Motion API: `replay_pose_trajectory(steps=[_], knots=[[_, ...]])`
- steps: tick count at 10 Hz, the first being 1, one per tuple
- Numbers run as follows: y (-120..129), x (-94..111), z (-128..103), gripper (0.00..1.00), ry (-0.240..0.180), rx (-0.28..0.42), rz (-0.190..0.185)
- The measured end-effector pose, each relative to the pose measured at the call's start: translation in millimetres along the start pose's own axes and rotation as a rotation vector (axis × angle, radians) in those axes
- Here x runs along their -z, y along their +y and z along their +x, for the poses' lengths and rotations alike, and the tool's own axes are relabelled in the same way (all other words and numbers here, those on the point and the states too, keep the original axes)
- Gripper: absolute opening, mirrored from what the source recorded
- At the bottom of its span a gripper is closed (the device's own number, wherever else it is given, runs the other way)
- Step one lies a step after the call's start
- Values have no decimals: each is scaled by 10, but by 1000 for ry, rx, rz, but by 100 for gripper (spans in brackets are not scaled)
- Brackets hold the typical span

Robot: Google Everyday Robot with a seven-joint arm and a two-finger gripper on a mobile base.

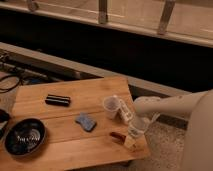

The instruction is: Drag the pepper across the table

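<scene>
Planked wooden table (60, 150); slim dark-red pepper (118, 135) beside white hand (131, 142) at right edge; finger state unclear.

Probably an office or lab building's indoor test area rather than a home: speckled grey hard floor (165, 150), a long dark wall panel (100, 47) behind, topped by a pale ledge with metal railing posts (103, 11). Set up as a robot trial spot, with a light brown wooden plank table (75, 100) carrying a few loose props: a black rectangular bar (57, 100), a blue sponge (86, 121), a dark round bowl (25, 137), a clear plastic cup (111, 106). Over the table's right edge, the white arm's gripper (132, 140), and black cables (10, 82) trailing at far left.
</scene>
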Motion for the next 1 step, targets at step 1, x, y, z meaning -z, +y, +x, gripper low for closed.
replay_pose_trajectory(steps=[1], knots=[[-2, 1, -23, 9, -1, 3, 0]])
